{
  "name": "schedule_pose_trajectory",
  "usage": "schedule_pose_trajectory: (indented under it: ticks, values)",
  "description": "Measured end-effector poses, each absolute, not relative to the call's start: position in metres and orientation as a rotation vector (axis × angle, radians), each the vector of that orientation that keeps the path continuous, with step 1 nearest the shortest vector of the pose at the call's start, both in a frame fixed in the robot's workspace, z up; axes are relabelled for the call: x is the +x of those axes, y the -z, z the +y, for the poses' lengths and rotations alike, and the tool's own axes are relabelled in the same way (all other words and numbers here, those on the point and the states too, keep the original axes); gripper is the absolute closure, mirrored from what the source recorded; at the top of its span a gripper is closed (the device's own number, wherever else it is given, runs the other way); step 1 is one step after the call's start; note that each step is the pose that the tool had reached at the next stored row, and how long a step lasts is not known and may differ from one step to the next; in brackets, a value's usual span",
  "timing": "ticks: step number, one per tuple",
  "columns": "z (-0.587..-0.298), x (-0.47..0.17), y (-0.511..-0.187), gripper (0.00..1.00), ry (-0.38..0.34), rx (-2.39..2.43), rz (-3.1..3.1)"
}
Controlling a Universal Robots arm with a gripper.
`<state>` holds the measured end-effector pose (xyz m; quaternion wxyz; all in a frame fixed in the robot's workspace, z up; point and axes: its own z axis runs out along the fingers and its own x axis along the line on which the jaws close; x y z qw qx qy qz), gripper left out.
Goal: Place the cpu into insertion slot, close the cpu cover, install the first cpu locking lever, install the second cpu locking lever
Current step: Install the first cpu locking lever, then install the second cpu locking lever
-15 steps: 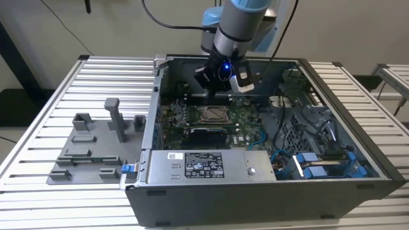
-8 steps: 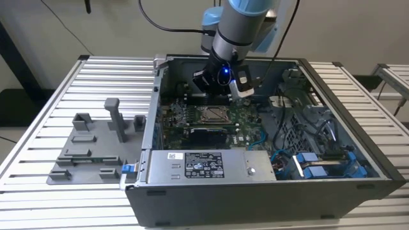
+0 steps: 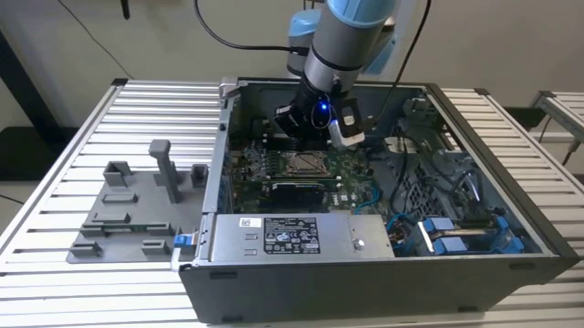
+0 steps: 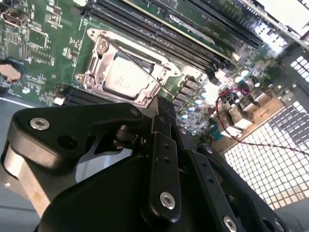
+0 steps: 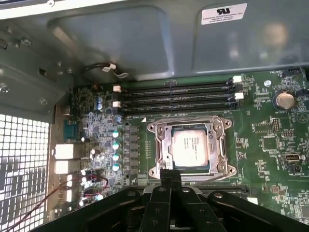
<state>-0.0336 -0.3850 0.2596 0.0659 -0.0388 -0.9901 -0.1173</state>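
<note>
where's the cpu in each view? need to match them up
Exterior view: cpu mid-motherboard, just below the gripper.
First wrist view: cpu inside the cover, above the gripper.
Second wrist view: cpu inside the cover.
Shared landmark: the memory slots beside the socket.

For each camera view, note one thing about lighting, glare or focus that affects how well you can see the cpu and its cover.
In the exterior view the cpu sits dim inside the shaded case, under the gripper. In the first wrist view it is evenly lit, the cpu cover mildly shiny. In the second wrist view glare whitens the cpu, and the near gripper body looks soft.
</note>
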Motion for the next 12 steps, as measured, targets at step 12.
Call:
schedule_pose_trajectory:
  ticks: [12]
  values:
    - [-0.3865, -0.0340, -0.2589, 0.89, 0.313, -0.122, -2.971]
